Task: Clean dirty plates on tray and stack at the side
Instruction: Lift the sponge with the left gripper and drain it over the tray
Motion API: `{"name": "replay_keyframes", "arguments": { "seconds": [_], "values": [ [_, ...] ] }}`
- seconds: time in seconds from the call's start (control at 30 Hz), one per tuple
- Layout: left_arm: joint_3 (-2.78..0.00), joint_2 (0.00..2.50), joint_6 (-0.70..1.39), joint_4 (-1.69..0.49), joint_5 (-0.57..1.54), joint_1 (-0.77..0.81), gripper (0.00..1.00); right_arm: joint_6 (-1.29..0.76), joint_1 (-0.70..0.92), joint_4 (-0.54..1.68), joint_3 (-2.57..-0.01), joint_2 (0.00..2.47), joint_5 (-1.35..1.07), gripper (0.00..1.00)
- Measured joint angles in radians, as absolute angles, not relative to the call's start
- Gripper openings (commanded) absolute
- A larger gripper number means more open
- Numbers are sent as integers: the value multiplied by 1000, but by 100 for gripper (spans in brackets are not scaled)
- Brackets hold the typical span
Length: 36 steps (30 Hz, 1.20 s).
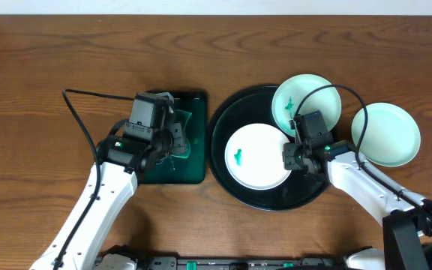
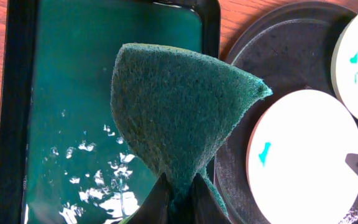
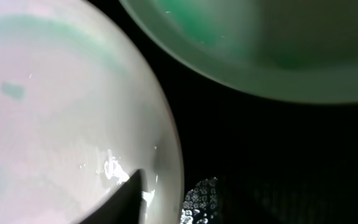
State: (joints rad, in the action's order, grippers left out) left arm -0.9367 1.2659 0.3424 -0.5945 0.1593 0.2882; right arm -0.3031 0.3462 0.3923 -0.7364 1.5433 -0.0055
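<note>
Left tool [image 2: 178, 200] clamps a green scouring pad [image 2: 179, 106] above the green tray [image 2: 61, 93], while right tool [image 3: 166, 199] stands parted astride a plate [image 3: 55, 112] rim.

Bright overhead view; right wrist close-up blurred, dim.

The desk [image 1: 43, 67] is of brown wood, and its grain runs from left to right. 3 things lie directly on it. Left of the middle lies a rectangular dark green tray [image 1: 197, 171] with a wet, shining bottom. Just beside it, on the right, lies the large round black tray [image 1: 217, 142] with a raised rim. The 2 trays come very near each other at their edges, and I cannot tell if they touch. Right of the black tray, 1 pale mint plate [image 1: 387, 135] lies flat on the wood, just beside the rim. Its surface looks clean.
</note>
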Motion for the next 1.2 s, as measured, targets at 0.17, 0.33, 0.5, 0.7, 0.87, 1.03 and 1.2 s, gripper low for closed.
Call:
{"name": "replay_keyframes", "arguments": {
  "seconds": [0.17,0.33,0.5,0.7,0.87,1.03,1.2],
  "values": [
    [-937,1266,342,-595,159,288,7,-297,346,386,-736,1543,-8,33],
    [-937,1266,342,-603,159,288,7,-301,346,380,-736,1544,-7,26],
    [-937,1266,342,-603,159,288,7,-302,346,370,-736,1550,-7,18],
    [-937,1266,342,-603,159,288,7,-300,347,353,-736,1557,-7,1],
    [-937,1266,342,-604,159,288,7,-303,346,347,-736,1557,-6,1],
    [-937,1266,341,-604,159,288,7,-302,346,331,-736,1557,-6,1],
    [-937,1267,339,-604,159,288,7,-302,346,323,-736,1557,-6,1]
  ]
}}
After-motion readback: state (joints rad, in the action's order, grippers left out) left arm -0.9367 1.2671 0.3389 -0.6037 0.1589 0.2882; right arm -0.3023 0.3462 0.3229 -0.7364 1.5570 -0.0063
